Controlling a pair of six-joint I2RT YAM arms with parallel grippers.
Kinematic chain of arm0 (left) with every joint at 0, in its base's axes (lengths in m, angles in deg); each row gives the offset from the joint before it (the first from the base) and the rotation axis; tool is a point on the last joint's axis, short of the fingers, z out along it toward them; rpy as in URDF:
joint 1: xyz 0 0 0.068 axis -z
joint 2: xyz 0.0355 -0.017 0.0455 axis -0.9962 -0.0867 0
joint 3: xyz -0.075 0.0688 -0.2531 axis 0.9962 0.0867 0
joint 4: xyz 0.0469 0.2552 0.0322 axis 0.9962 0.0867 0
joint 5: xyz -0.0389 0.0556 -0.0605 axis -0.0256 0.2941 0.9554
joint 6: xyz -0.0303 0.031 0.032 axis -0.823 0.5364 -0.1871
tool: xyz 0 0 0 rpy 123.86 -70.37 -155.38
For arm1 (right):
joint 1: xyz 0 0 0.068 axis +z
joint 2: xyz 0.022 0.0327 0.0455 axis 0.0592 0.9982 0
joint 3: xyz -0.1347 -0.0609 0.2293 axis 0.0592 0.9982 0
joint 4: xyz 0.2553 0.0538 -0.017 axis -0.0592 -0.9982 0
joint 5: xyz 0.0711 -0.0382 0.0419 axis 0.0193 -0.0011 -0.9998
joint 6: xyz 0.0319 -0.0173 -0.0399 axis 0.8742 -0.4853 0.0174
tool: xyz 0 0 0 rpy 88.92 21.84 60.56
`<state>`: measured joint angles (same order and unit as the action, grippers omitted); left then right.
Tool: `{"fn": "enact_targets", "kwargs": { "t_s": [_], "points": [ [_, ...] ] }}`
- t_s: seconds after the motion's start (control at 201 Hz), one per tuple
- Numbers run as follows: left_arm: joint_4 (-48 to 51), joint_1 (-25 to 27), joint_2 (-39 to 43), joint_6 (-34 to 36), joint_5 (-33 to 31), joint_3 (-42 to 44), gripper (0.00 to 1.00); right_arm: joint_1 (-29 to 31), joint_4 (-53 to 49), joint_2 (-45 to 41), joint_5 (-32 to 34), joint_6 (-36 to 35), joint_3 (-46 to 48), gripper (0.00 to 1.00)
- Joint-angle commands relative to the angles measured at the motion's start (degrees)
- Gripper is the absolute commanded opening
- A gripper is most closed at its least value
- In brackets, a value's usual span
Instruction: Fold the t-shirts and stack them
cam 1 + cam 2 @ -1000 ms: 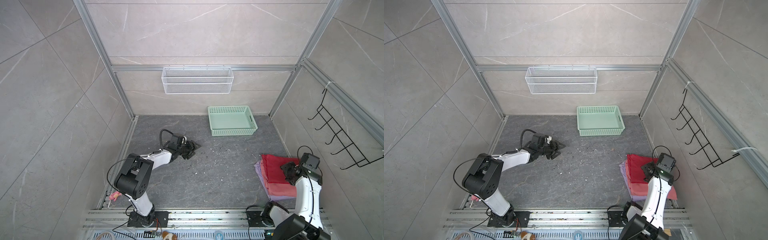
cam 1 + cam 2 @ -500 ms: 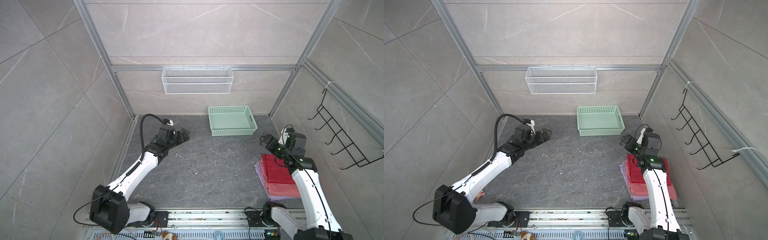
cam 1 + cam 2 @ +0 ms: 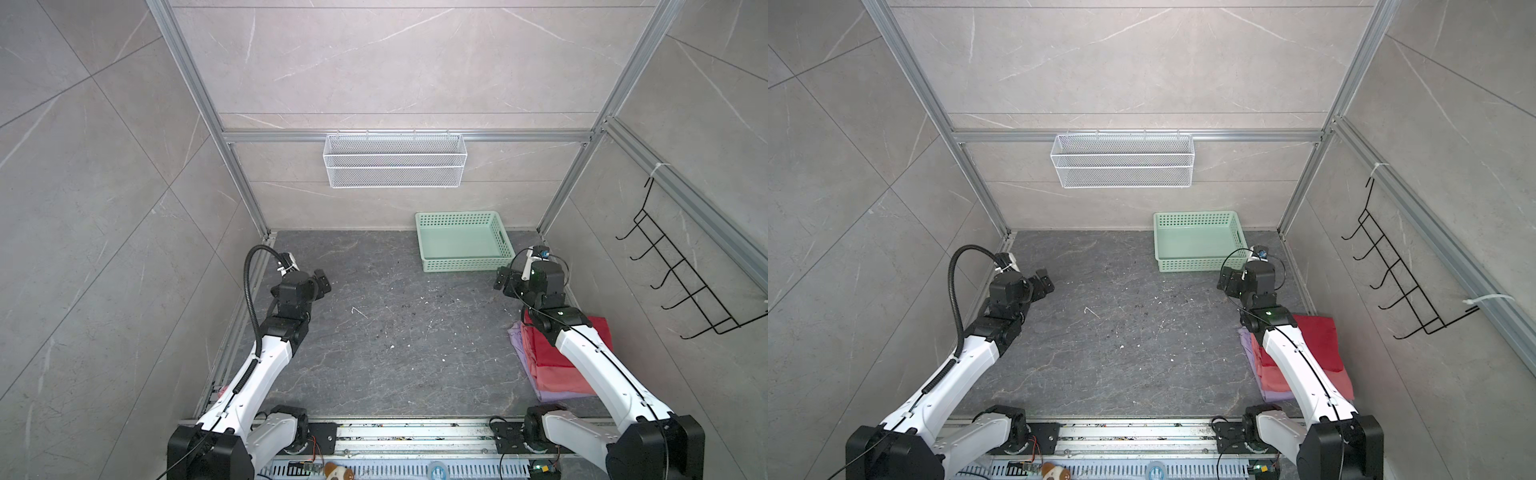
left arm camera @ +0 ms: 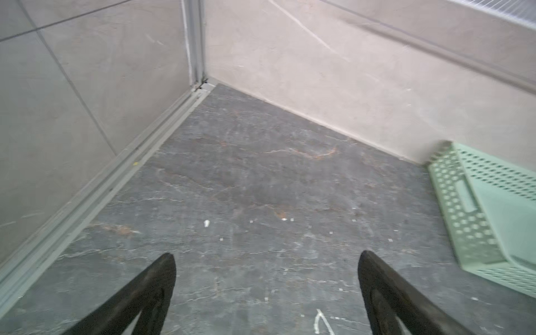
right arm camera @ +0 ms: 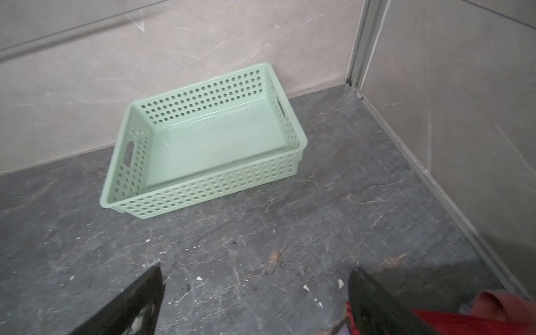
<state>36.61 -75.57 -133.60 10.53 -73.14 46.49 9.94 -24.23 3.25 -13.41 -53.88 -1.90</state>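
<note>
The t-shirts lie folded in one stack at the right edge of the floor. A red t-shirt (image 3: pixel 544 349) is on top, over a salmon-pink one (image 3: pixel 559 378) and a lavender one (image 3: pixel 516 334); my right arm hides part of the stack. In both top views my right gripper (image 3: pixel 500 282) hangs open beyond the stack, toward the basket, holding nothing. My left gripper (image 3: pixel 322 282) is open above bare floor at the left. The left wrist view shows only floor between the left gripper's (image 4: pixel 266 261) fingers. In the right wrist view the red t-shirt (image 5: pixel 464 322) shows beside my right gripper (image 5: pixel 255 272).
A mint-green perforated basket (image 3: pixel 465 264) stands empty against the back wall, right of centre. A white wire basket (image 3: pixel 395 160) hangs on the back wall. A black hook rack (image 3: pixel 685 291) is on the right wall. Walls close in on three sides.
Both arms have risen from low poses and stretched toward the back wall. The right gripper has left the stack. Both grippers have opened wide.
</note>
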Motion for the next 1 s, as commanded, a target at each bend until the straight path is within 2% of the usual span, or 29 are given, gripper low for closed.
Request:
{"fn": "enact_targets", "kwargs": {
  "t_s": [0.0,0.055,0.154,0.338,0.413,0.548,0.647,0.786,0.846,0.911,0.941,0.995],
  "points": [
    [-11.04,-1.52,0.67,9.00,-3.98,3.92,1.00,0.67,7.01,-2.49,5.96,-4.06,4.58,1.00],
    [-12.23,-1.77,0.23,10.77,-4.24,5.37,1.00,0.66,7.40,-3.04,6.11,-5.31,5.86,1.00],
    [-19.56,-2.07,-1.11,12.47,-4.24,10.12,1.00,1.27,13.85,-4.50,5.70,-9.64,11.09,1.00],
    [-25.72,-2.86,-4.69,12.43,-4.24,15.23,1.00,1.35,26.25,-7.92,2.74,-11.82,20.46,1.00],
    [-29.79,-3.63,-7.31,13.62,-4.02,17.80,1.00,1.36,26.54,-6.92,2.88,-11.82,21.08,0.99],
    [-39.63,-5.25,-12.46,14.63,-3.40,21.47,1.00,1.36,29.40,-2.50,3.06,-11.14,21.99,0.99],
    [-41.92,-5.85,-14.20,16.52,-2.87,21.33,1.00,1.40,35.52,1.62,3.61,-10.48,23.83,1.00],
    [-53.41,-6.90,-21.90,17.90,-2.19,22.40,1.00,1.31,48.08,9.93,4.74,-9.87,26.84,1.00],
    [-46.62,-6.91,-21.21,17.97,1.88,20.18,1.00,1.23,53.43,13.76,5.35,-10.44,27.34,0.99],
    [-49.10,-6.94,-23.52,18.90,2.24,19.69,1.00,0.63,55.62,17.77,4.22,-10.06,26.72,1.00],
    [-47.28,-7.13,-23.56,18.80,2.79,18.96,1.00,0.34,58.22,19.76,2.71,-10.80,26.57,0.99],
    [-44.77,-8.37,-23.37,17.80,5.06,18.16,1.00,0.31,55.34,20.57,1.13,-11.00,25.46,1.00]
  ]
}}
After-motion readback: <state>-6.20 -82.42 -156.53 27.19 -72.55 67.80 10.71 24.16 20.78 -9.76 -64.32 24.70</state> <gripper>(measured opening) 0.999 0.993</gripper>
